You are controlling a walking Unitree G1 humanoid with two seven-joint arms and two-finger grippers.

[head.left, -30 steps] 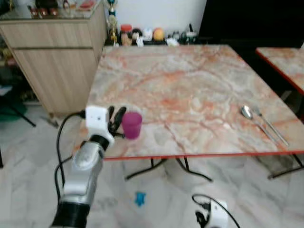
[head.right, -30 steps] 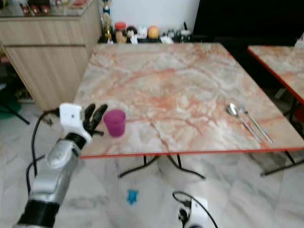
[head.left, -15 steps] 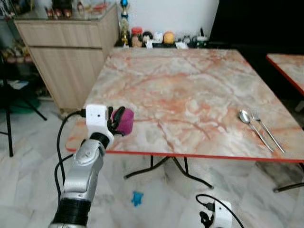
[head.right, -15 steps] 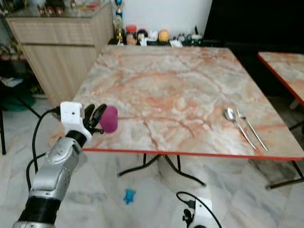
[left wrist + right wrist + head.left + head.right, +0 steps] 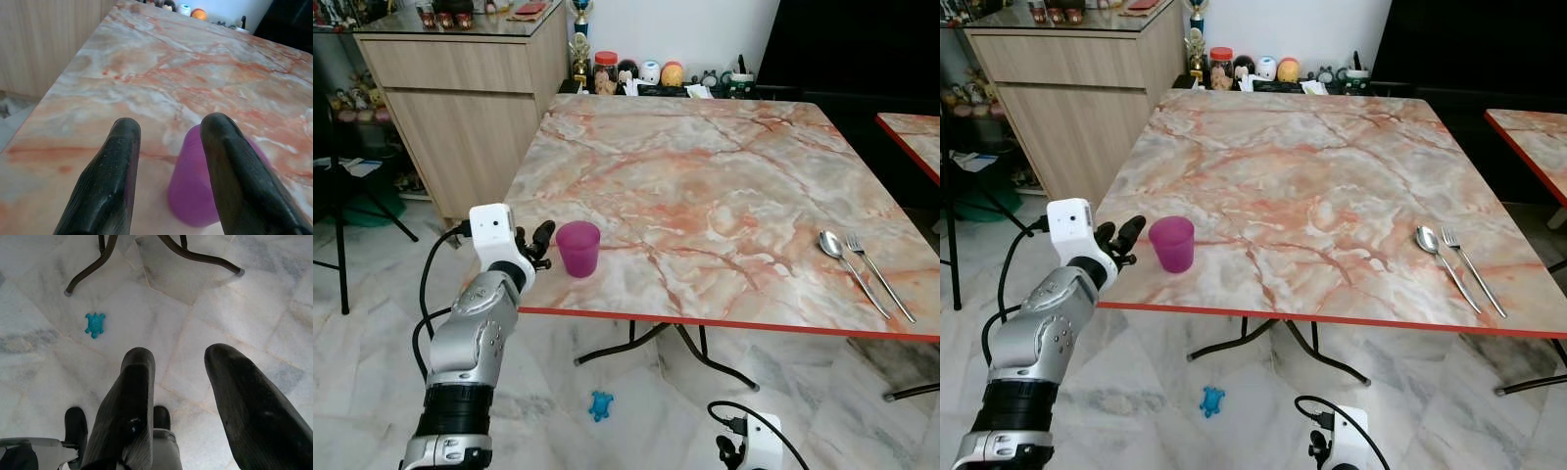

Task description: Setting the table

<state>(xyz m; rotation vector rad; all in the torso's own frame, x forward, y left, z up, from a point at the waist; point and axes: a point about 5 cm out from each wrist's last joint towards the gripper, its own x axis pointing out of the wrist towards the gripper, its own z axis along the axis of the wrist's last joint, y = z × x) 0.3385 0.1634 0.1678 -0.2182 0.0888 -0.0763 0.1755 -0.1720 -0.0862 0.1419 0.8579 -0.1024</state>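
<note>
Left eye view shows the marble-patterned table (image 5: 705,186) with its red edge reaching away ahead of the left gripper (image 5: 536,246), which is raised at the table's near left corner. Its two black fingers (image 5: 110,181) are spread apart and hold nothing. To the left of the table, a wooden cabinet (image 5: 470,98) stands against the wall, well off from the gripper. The purple cup (image 5: 578,248) stands upright on the table just beyond the fingertips; in the left wrist view one finger overlaps its rim, and whether they touch cannot be told. A spoon (image 5: 850,269) and a fork (image 5: 879,275) lie side by side far across the table towards the right edge. The right gripper (image 5: 181,396) hangs low over the tiled floor (image 5: 49,298), fingers parted and empty, with a small blue turtle toy (image 5: 94,324) on the tiles beyond it.
</note>
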